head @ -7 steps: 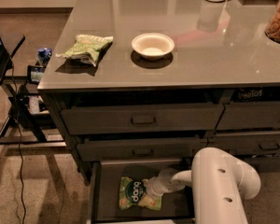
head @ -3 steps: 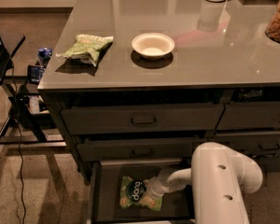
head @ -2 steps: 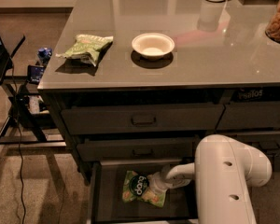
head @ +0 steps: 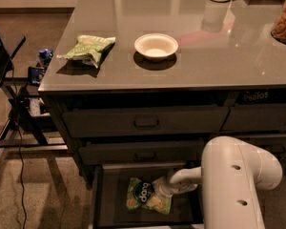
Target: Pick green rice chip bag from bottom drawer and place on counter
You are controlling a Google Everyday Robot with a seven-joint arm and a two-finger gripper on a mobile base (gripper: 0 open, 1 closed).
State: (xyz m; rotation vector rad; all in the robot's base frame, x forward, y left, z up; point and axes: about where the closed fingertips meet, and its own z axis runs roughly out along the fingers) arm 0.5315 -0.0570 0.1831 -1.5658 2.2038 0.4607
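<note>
The bottom drawer (head: 101, 194) sat pulled out, so the arm could reach in from the right. The green rice chip bag (head: 142, 200) was coming up off its floor, logo up, long axis roughly left-right, 1 end at the gripper (head: 159, 190). The gripper had a hold on it.

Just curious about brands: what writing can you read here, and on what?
"dang": green rice chip bag in the bottom drawer, at the gripper.
The pale print on the dark package in the upper right drawer: too blurred to read.
Print on the olive bag on the counter: unreadable.
</note>
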